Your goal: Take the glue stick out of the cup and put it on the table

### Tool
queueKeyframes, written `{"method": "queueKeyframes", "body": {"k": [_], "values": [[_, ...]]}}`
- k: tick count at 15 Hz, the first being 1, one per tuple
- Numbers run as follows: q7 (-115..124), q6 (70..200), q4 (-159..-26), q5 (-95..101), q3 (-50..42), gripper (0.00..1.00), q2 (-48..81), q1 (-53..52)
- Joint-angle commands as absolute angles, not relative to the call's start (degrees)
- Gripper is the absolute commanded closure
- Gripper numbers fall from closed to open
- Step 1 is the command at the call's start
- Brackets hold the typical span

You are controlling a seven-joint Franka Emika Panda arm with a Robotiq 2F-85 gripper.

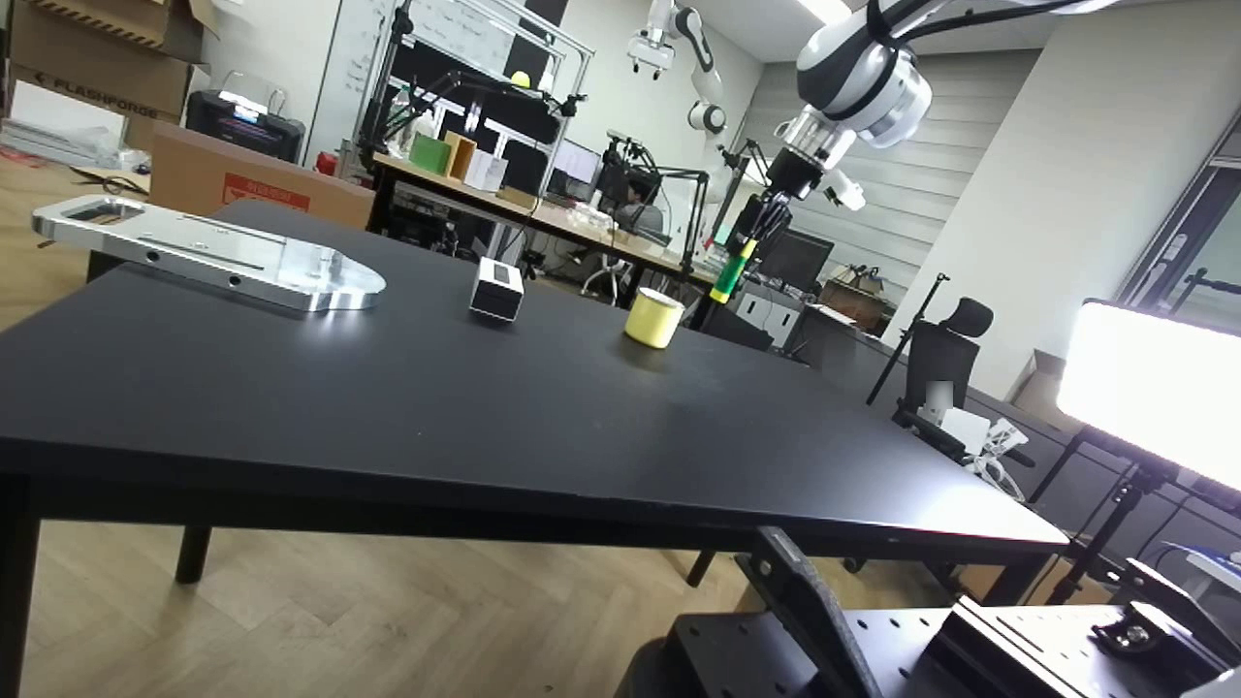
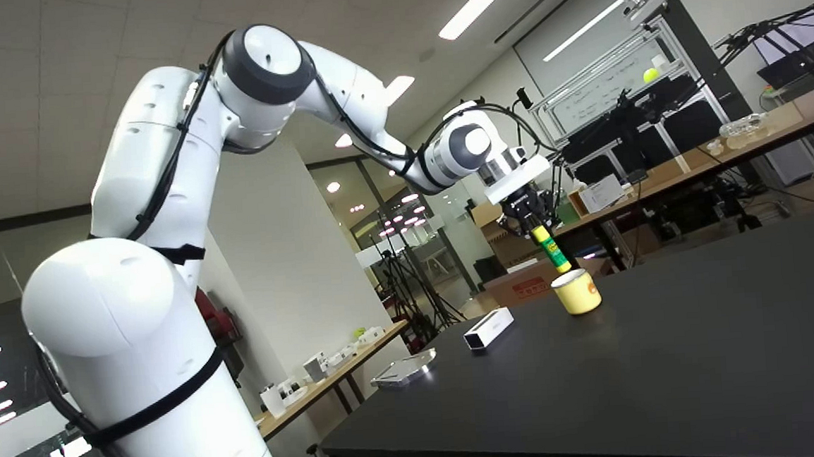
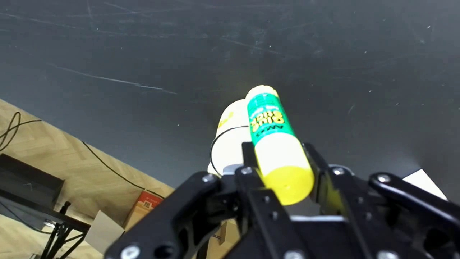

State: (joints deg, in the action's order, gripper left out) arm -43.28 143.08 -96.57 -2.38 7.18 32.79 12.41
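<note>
Aloft near the table's (image 1: 436, 407) far edge in an exterior view, the glue stick (image 3: 275, 144), green between yellow ends and boldly lettered, is pinched in the gripper's (image 3: 279, 154) fingers (image 3: 248, 154) outside the cup (image 1: 653, 318).

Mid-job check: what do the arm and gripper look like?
The arm is white, with rounded segments and dark grey joint bands; black cables run along it, held by black straps. The gripper is black, with slim, bar-like fingers and silver screw heads.
</note>
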Motion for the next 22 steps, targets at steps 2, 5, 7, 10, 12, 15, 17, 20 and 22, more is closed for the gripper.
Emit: {"method": "queueKeyframes", "body": {"k": [2,5,7,10,12,15,17,20,22], "values": [[-48.5,148.1,-113.6,-5.8,8.4,0.91,21.9,14.7],[-51.7,149.1,-119.6,-8.0,8.2,0.91,18.4,15.0],[-52.8,149.4,-122.1,-8.9,7.6,0.91,17.2,14.5],[-53.1,149.5,-121.9,-9.0,6.9,0.91,18.3,13.5],[-52.9,149.4,-119.9,-8.7,7.0,0.91,20.3,13.0],[-51.5,149.1,-117.1,-7.9,6.9,0.91,23.1,11.8],[-50.9,148.7,-115.0,-7.3,6.9,0.91,25.2,11.1],[-51.3,148.6,-112.1,-7.3,7.5,0.91,28.2,10.7],[-51.3,148.7,-110.3,-7.1,7.6,0.91,29.9,10.4]]}}
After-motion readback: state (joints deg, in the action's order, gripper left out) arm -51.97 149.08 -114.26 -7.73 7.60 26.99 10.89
